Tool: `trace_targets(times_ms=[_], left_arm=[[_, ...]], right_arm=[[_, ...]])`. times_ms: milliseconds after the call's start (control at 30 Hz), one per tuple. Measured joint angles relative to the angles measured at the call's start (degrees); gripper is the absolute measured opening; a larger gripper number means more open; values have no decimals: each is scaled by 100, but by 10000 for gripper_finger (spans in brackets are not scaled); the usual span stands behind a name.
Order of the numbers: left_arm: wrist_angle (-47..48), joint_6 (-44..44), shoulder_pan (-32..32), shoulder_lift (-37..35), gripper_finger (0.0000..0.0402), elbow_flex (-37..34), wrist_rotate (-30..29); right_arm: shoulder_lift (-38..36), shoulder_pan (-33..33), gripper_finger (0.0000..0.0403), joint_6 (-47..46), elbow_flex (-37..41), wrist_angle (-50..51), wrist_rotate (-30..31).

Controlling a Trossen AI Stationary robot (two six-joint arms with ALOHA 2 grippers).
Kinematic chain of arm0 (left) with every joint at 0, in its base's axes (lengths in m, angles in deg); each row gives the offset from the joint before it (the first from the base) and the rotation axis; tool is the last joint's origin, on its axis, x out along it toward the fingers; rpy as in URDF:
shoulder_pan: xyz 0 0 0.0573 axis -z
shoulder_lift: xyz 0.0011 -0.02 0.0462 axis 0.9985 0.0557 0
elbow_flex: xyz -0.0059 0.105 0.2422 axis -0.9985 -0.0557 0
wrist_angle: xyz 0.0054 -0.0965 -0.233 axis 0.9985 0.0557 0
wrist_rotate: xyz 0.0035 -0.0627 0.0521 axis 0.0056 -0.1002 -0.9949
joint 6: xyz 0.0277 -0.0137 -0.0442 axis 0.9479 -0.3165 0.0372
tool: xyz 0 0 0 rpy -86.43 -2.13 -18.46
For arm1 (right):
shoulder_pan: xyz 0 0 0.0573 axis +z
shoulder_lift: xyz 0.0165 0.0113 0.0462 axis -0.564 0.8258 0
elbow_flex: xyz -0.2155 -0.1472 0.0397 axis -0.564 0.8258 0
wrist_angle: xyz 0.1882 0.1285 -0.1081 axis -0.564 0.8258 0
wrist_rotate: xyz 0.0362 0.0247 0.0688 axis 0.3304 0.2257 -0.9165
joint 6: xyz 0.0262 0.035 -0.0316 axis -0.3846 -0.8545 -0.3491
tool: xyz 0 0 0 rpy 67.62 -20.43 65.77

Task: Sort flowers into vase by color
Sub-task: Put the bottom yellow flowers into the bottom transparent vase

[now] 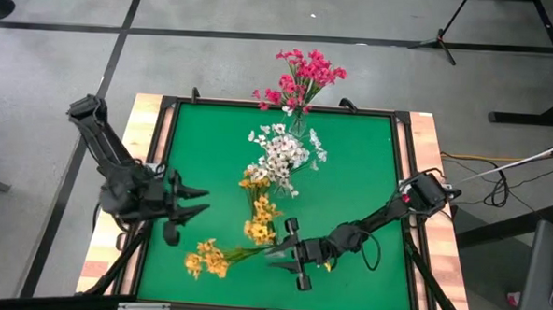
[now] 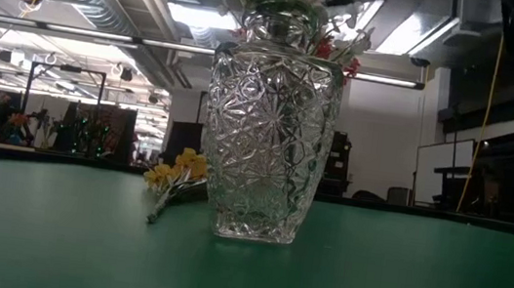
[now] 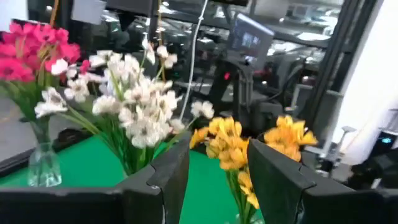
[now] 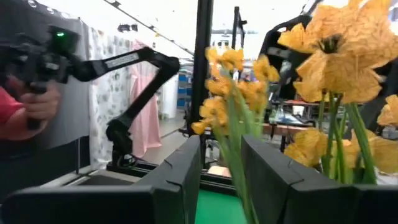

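Surface: a green mat point(image 1: 350, 186) inside a dark frame covers the desk point(image 1: 432, 237), whose pale wood shows along both side edges; the floor around it is grey with dark lines.
Vase: a cut-glass vase point(image 2: 269, 126) stands upright at the far edge of the mat, with the magenta-pink flowers point(image 1: 303, 77) in it.
White flowers: the white sprigs point(image 1: 281, 155) stand upright just in front of the vase.
Yellow flowers: yellow-orange sprigs point(image 1: 258, 210) stand upright in front of the white ones, and one more bunch point(image 1: 207, 258) is between the right gripper's fingers.
Right end effector: the right end effector point(image 1: 286, 254) is well above the front of the mat, fingers parted narrowly around green stems of the yellow flowers.
Left end effector: the left end effector point(image 1: 195, 200) hovers at the mat's left side, fingers spread and holding nothing.
Room: a workshop with ceiling strip lights, racks and hanging fabric; a person's hand point(image 4: 37, 106) holds a dark device.
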Motion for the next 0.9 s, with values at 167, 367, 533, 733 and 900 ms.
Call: trace_targets(times_ms=[167,367,533,733,900], left_arm=[[641,-209,654,-429,159,7,99],[2136,-1787,1513,-606,159,7,-60],[3646,-3807,1805,-549,159,7,48],[4302,-5448,1461,-33,158,7,530],[3743,-5370,732,513,146,7,966]], right_arm=[[-146,49,117,3,0,278,135],[-159,55,117,-13,0,388,244],[-159,55,117,-19,0,368,242],[-159,55,117,-17,0,368,242],[-159,55,117,-18,0,364,242]])
